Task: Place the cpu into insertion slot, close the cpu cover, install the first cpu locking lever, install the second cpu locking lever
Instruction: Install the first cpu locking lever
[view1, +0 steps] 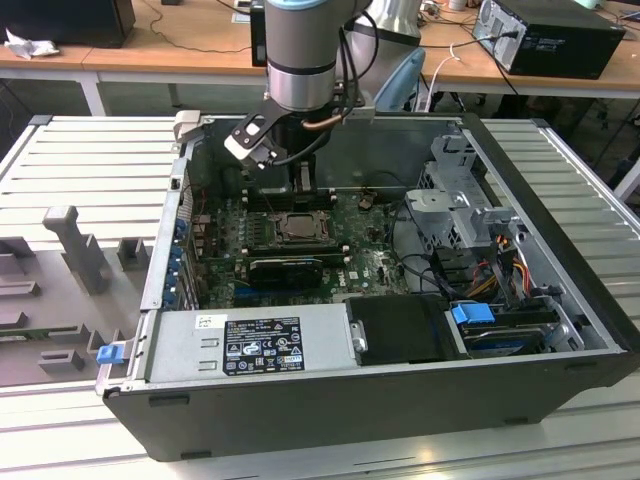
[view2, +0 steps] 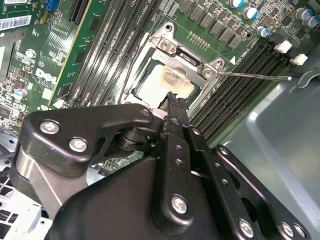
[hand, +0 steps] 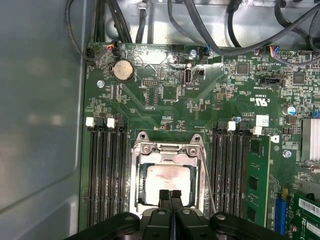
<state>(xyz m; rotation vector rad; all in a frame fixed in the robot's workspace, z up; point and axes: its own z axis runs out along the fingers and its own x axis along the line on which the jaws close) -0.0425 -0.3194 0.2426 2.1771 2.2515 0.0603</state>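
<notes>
cpu (hand: 167, 179) sits in the insertion slot (hand: 134, 175), its pale metal top showing a smeared patch in both wrist views. the cpu cover (hand: 167, 149) lies flat over it, and the chip shows through the cover's cut-out centre. one thin locking lever (view2: 255, 76) stands away from the socket as a bare rod, reaching out over the black memory slots (view2: 235, 100) beside it, so it is not latched down. whether the other lever is hooked, i cannot tell.

the hand (hand: 169, 194) hangs right over the socket with its two fingertips (hand: 163, 195) pressed together and nothing between them. the tips are at the edge of the cpu's top, but i cannot tell whether they touch the metal or hover just above it.

in the exterior view the arm (view1: 300, 60) comes down from the far side into the open computer case (view1: 400, 390), which lies on its side on the slatted table (view1: 80, 150). the hand is above the socket on the green motherboard (view1: 370, 265), towards the far wall of the case and a little to the exterior view's left of its middle.
</notes>
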